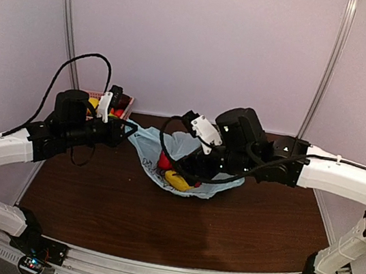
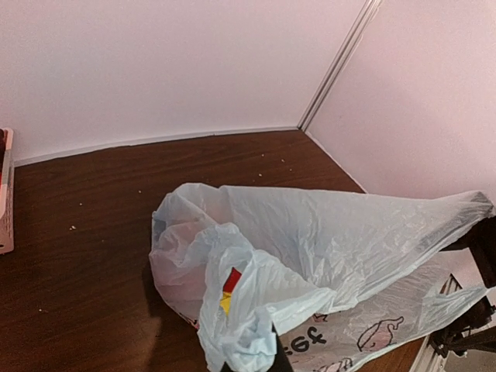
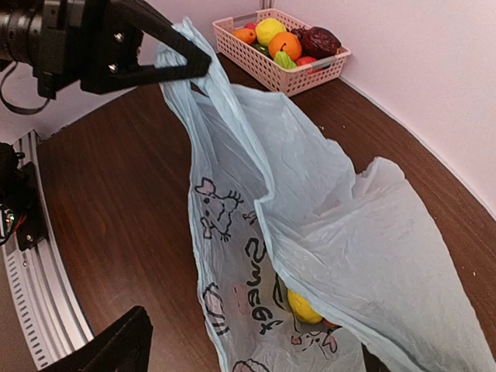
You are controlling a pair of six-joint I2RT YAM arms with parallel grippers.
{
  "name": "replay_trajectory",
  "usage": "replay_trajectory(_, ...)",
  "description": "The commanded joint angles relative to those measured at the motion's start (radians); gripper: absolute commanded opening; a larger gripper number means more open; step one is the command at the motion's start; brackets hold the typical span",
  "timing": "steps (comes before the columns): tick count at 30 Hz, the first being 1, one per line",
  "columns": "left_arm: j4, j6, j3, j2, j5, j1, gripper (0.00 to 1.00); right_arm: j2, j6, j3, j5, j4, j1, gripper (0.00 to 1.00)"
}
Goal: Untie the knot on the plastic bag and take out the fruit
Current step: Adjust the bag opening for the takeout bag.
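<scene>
The light blue plastic bag lies open on the brown table, stretched between my two grippers. My left gripper is shut on one handle loop at the bag's left end; the bunched plastic shows in the left wrist view and the right wrist view. My right gripper is at the bag's right side, jaws wide apart, with the printed wall between its fingers. Inside are a yellow fruit and a red fruit. No knot shows.
A pink lattice basket holding several toy fruits stands at the back left corner, behind my left arm; its edge shows in the left wrist view. White walls close the back and sides. A metal rail runs along the near edge.
</scene>
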Motion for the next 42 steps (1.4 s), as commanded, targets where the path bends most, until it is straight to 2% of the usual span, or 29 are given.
replay_trajectory(1,0.028,0.008,0.028,-0.009,-0.008,0.006,0.00,0.036,-0.080,0.086,-0.086,0.057,0.014,0.93)
replay_trajectory(10,0.016,0.003,0.023,-0.027,-0.020,0.006,0.00,0.081,-0.029,0.140,-0.239,0.165,0.000,0.99)
replay_trajectory(14,0.038,0.004,0.018,-0.030,0.017,0.006,0.00,0.144,-0.019,0.140,-0.168,0.202,0.001,0.99)
replay_trajectory(17,0.044,0.002,0.016,-0.033,0.032,0.006,0.00,0.182,-0.003,0.122,-0.034,0.271,0.000,0.99)
replay_trajectory(20,0.030,-0.001,0.014,-0.035,0.029,0.006,0.00,0.200,-0.007,0.122,0.016,0.354,0.000,0.99)
replay_trajectory(27,0.021,-0.022,-0.013,-0.054,0.000,0.006,0.00,0.207,0.016,0.182,-0.117,0.506,-0.002,0.99)
replay_trajectory(31,0.021,-0.028,-0.025,-0.058,-0.014,0.006,0.00,0.154,0.069,0.143,-0.214,0.615,-0.026,0.99)
replay_trajectory(33,0.028,-0.032,-0.035,-0.057,-0.015,0.006,0.00,0.114,0.099,0.091,-0.214,0.684,-0.035,0.99)
replay_trajectory(37,0.008,-0.037,-0.045,-0.067,-0.070,0.006,0.00,0.020,0.090,-0.022,-0.107,0.762,-0.035,0.99)
replay_trajectory(42,-0.073,-0.011,-0.016,-0.060,-0.124,0.027,0.00,-0.099,0.066,-0.125,0.008,0.722,-0.036,0.99)
